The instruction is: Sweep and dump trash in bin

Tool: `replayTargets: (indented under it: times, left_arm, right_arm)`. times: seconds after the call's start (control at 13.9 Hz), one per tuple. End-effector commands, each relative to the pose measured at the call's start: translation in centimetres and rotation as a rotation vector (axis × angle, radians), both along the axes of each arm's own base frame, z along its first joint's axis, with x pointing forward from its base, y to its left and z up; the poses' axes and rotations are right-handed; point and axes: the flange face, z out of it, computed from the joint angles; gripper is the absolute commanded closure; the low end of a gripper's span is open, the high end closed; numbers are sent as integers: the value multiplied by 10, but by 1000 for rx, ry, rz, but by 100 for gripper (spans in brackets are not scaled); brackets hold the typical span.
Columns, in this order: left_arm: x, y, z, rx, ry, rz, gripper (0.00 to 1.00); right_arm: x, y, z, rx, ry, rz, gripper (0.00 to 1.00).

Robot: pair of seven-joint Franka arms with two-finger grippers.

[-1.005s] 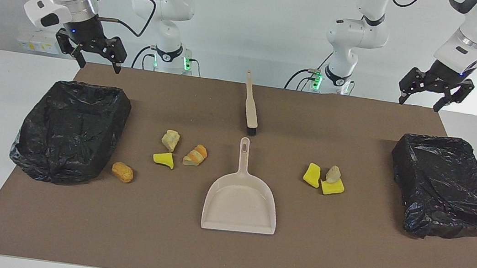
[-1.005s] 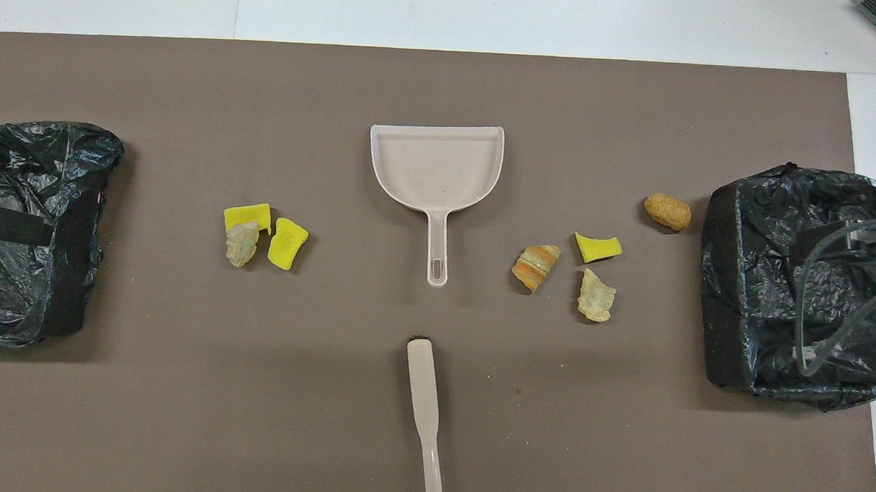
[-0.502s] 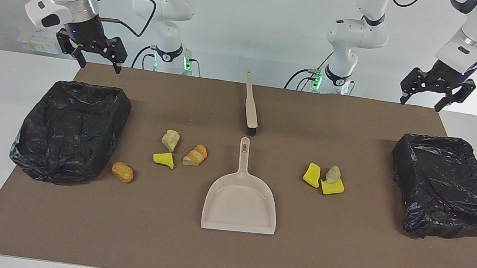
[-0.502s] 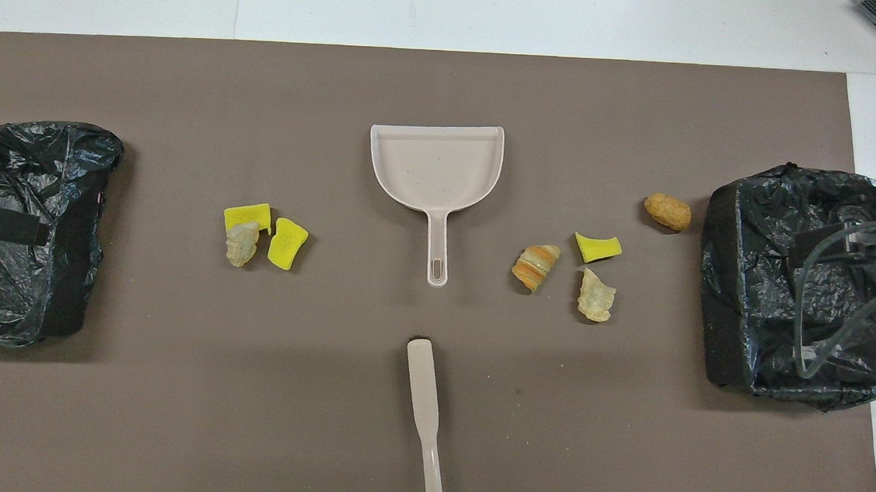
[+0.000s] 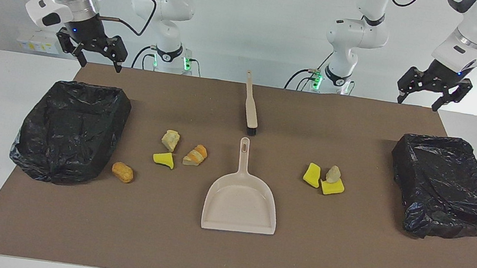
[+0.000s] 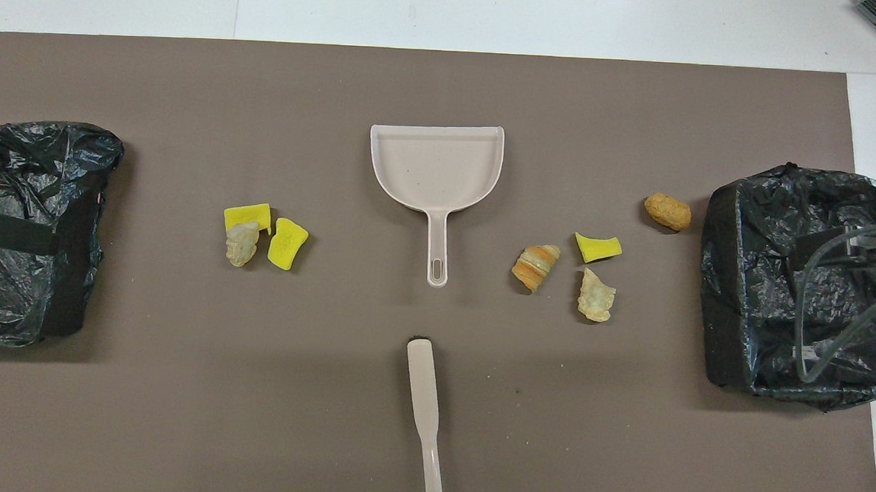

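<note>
The trash lies in two groups on the brown mat. Toward the right arm's end are a tan lump [image 5: 170, 140], an orange-striped lump [image 5: 195, 155], a yellow wedge [image 5: 163, 159] and an orange lump [image 5: 122, 172] beside that end's bin. Toward the left arm's end, one of two yellow wedges [image 5: 312, 174] [image 5: 332, 187] touches a tan lump [image 5: 332, 174]. A black-lined bin [image 5: 70, 130] stands at the right arm's end and another bin [image 5: 448, 184] at the left arm's. My right gripper [image 5: 98, 62] hangs open and empty high over its bin. The left gripper [image 5: 417, 103] does the same over the other.
A beige dustpan [image 5: 241, 203] lies mid-mat between the two trash groups, its handle pointing toward the robots. A beige brush [image 5: 251, 108] lies just nearer to the robots than the handle, bristles toward the dustpan. White table borders the mat [image 5: 340, 267].
Both raised grippers keep their height and stay open. Nothing on the mat has moved.
</note>
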Motion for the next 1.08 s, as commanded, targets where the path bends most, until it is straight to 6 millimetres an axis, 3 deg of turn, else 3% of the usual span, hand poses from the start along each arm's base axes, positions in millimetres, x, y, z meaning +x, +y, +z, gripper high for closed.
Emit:
replayTargets:
  times: [0.0,0.22,0.5,0.65,0.86,0.93,1.0]
  left_arm:
    - [-30,-16,-6,1,40,-22,0]
    - [-56,-54,-14,13,65,-39,0]
    - [-112,-118,-36,-2,102,20,0]
    - [-133,-159,-45,-9,106,47,0]
    - [-177,-232,-85,6,138,17,0]
    - [-191,-257,-95,-17,116,45,0]
    - [-197,-272,-99,-43,85,80,0]
  right_arm:
    - [-7,2,1,12,-12,12,0]
    - [-7,6,-4,12,-10,17,0]
    - [0,7,-37,12,-33,28,0]
    - [2,14,-46,12,-39,51,0]
    - [11,26,-56,16,-24,76,0]
    - [14,46,-51,15,-33,110,0]
    - [17,54,-55,12,-18,125,0]
